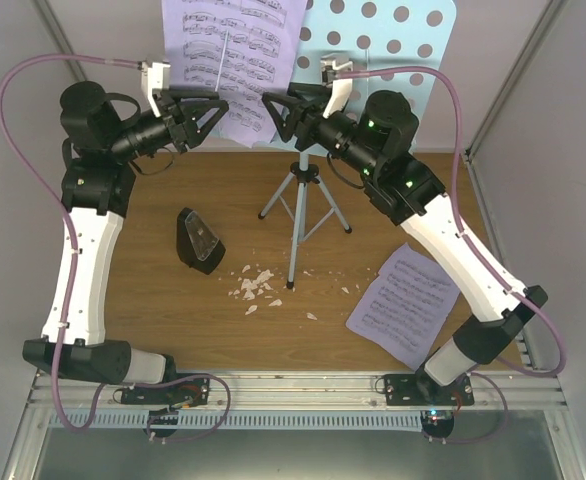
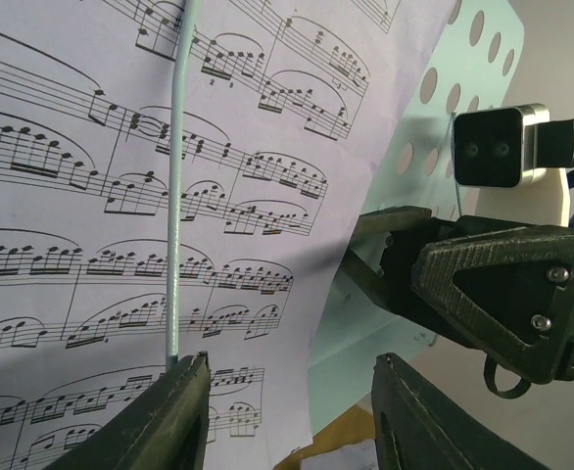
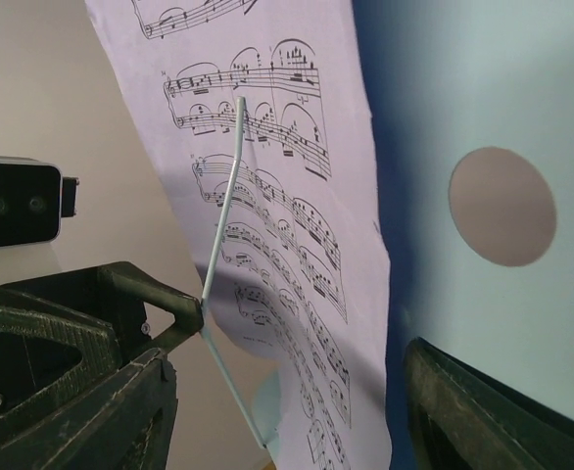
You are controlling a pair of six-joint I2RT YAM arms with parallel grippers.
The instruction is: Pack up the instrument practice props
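My left hand [image 1: 216, 115] and right hand [image 1: 273, 118] gape apart by the page [image 1: 235, 60]; yanking it past the wire [image 2: 174, 196] could tear it.

I count one light blue music stand [image 1: 418, 50], standing on three tripod legs. There are two lilac sheets of music: one page on the stand [image 1: 235, 60] at the far side, and one loose page [image 1: 405, 300] flat on the table [image 1: 153, 300] at the near right. One black metronome [image 1: 199, 240] lies left of the tripod. The white crumbs [image 1: 258, 285] are too many and too small to count exactly. There are two grippers, the left gripper [image 1: 213, 120] and the right gripper [image 1: 275, 120].
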